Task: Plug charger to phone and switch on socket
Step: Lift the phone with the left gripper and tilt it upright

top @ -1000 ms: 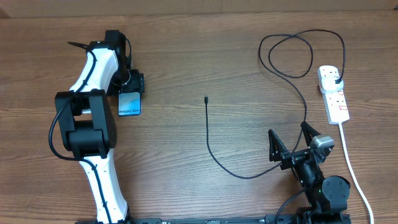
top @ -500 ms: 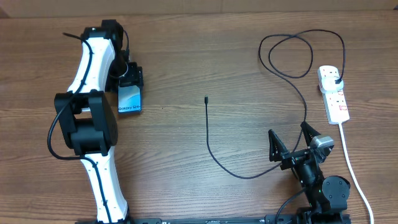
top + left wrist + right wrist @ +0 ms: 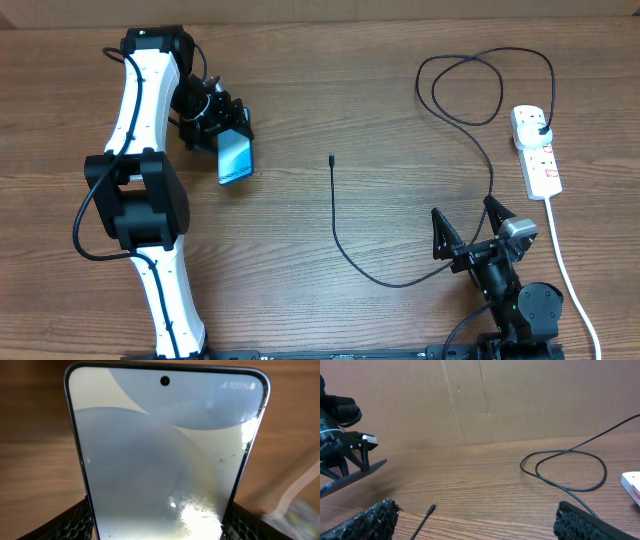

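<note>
Blue glows from the phone (image 3: 236,160), clamped by its edges in my left tool (image 3: 226,132) and tilted clear of the tabletop (image 3: 300,80) toward its far left corner; my right tool (image 3: 463,212) sits spread wide and empty by the near edge; I judge the phone is being carried; next, line its port up with the connector tip (image 3: 331,158) of the charger (image 3: 345,250), mid-tabletop; the socket (image 3: 537,150) lies by the right edge.

The phone (image 3: 165,455) shows "100%" in the top right corner of its screen.
</note>
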You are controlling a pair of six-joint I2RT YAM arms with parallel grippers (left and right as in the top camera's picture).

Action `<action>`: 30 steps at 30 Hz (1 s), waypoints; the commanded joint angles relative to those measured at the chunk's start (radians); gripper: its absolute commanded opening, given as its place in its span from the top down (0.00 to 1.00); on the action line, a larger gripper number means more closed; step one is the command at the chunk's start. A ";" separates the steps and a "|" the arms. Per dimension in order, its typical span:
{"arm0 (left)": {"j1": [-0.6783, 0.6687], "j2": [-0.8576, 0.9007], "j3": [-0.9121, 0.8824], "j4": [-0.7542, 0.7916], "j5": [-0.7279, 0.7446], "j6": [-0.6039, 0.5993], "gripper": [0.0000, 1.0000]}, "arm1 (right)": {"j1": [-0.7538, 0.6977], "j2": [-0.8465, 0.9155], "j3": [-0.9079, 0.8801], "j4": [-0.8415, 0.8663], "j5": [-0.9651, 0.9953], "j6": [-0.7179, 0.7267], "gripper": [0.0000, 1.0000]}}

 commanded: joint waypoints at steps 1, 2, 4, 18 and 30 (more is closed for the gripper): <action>-0.008 0.001 0.029 -0.037 0.272 -0.005 0.24 | -0.003 -0.008 -0.010 0.005 0.006 -0.004 0.00; -0.008 0.001 0.029 -0.044 0.318 0.001 0.25 | -0.003 -0.008 -0.010 0.005 0.006 -0.004 0.00; -0.008 0.001 0.029 -0.057 0.434 0.022 0.26 | -0.003 -0.008 -0.010 0.005 0.006 -0.004 0.00; -0.008 0.001 0.029 -0.057 0.913 -0.044 0.27 | -0.003 -0.008 -0.010 0.005 0.006 -0.004 0.00; -0.008 0.001 0.029 -0.061 1.084 -0.118 0.32 | -0.003 -0.008 -0.010 0.005 0.006 -0.005 0.00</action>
